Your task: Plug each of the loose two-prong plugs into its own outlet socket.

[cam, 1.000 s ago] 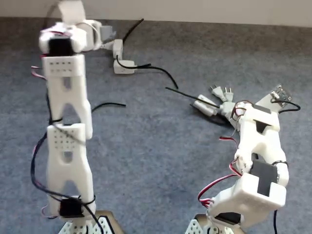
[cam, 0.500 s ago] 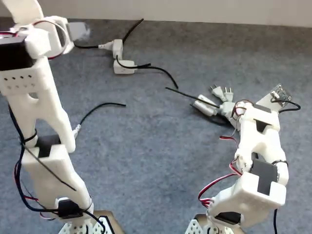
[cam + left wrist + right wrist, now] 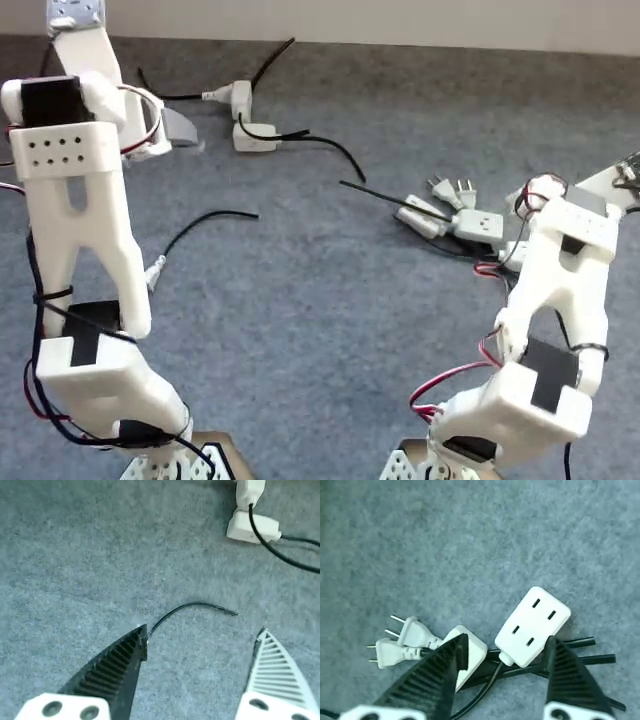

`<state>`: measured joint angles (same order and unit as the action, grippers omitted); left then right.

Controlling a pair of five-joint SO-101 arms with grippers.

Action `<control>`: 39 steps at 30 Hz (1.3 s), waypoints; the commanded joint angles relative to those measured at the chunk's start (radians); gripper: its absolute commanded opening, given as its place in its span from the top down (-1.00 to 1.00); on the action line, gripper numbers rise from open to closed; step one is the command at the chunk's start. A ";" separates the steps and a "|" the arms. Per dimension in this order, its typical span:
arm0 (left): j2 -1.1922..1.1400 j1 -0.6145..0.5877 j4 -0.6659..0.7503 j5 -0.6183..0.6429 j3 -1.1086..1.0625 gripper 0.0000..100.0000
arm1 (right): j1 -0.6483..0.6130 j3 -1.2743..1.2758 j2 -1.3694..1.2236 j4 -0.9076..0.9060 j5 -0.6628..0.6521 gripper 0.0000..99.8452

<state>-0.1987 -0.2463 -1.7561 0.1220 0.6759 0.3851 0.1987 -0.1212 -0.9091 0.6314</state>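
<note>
My right gripper [image 3: 506, 639] hangs open over the white outlet block [image 3: 532, 626]. The loose two-prong plugs [image 3: 414, 630] lie near it on the grey carpet [image 3: 470, 530]. They look light and hard and likely to skid, so I'd pinch a plug's body behind the prongs. My left gripper [image 3: 202, 629] is open too, and empty.

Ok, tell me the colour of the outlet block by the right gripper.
White outlet block, clearest in the right wrist view.
</note>
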 commanded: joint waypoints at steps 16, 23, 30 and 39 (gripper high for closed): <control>0.045 0.093 0.175 -0.068 -0.268 0.34 | 0.105 -0.851 -0.754 -0.498 0.091 0.76; 0.045 0.087 0.152 -0.069 -0.277 0.34 | 0.091 -1.207 -0.837 -0.687 0.035 0.78; 0.045 0.079 0.068 -0.072 -0.395 0.34 | -0.039 -1.705 -0.765 -0.857 -0.126 0.78; 0.056 0.013 0.069 -0.209 -0.602 0.34 | -0.206 -1.463 -0.542 -0.858 -0.150 0.78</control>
<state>-0.1987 -0.2048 -1.6809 0.0315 0.1343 0.2440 -1.3602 -0.8086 -1.7254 0.4933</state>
